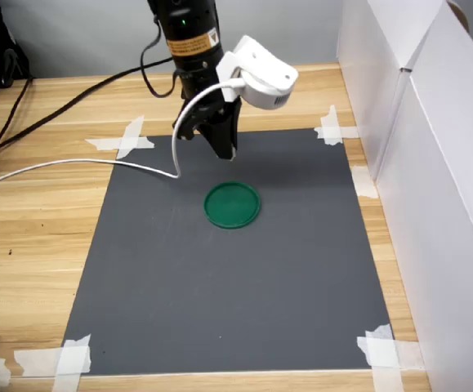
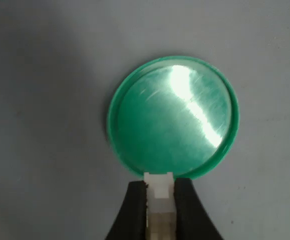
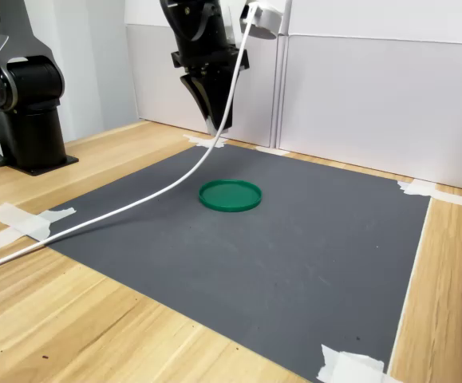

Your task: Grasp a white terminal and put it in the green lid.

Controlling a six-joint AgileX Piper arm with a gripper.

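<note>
The green lid (image 1: 232,204) lies flat on the dark grey mat, seen also as the green lid (image 3: 230,195) and, from above, the green lid (image 2: 173,116), with nothing in it. My gripper (image 2: 159,192) hangs above the lid's rim, shut on the white terminal (image 2: 159,186), a small white piece pinched between the black fingertips. In both exterior views the gripper (image 1: 229,153) and the gripper (image 3: 215,124) hover well above the mat, just behind the lid; the terminal is too small to make out there.
The grey mat (image 1: 236,278) is taped at its corners to a wooden table. A white cable (image 1: 81,163) trails over the mat's left side in the first exterior view. White panels (image 1: 432,163) wall the right. A black arm base (image 3: 25,96) stands at the second exterior view's left.
</note>
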